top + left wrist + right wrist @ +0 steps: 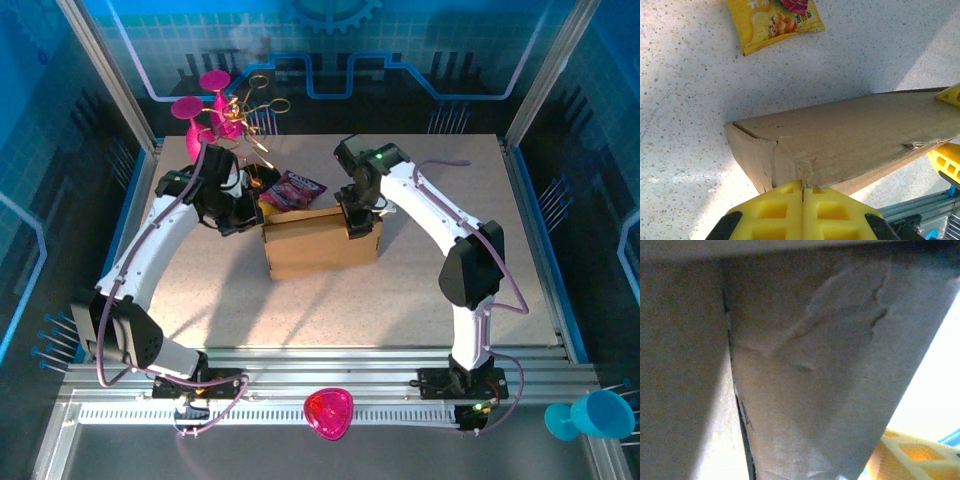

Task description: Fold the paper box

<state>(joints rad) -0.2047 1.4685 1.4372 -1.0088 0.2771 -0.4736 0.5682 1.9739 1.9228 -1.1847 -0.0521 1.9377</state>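
Item: paper box (320, 250), middle of table (450, 310), toward far edge. My left gripper (802, 189): jaws together at its left corner. My right gripper (357, 226): at right end, grip unclear. Advice: brace both ends, press squarely.

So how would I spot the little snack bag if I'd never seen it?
Look at the speckled table and find the big paper box in its middle. Just behind the box's far edge, toward its left end, lies a small flat snack bag. It is shiny purple and yellow with chips pictured on it, while the box is plain brown cardboard.
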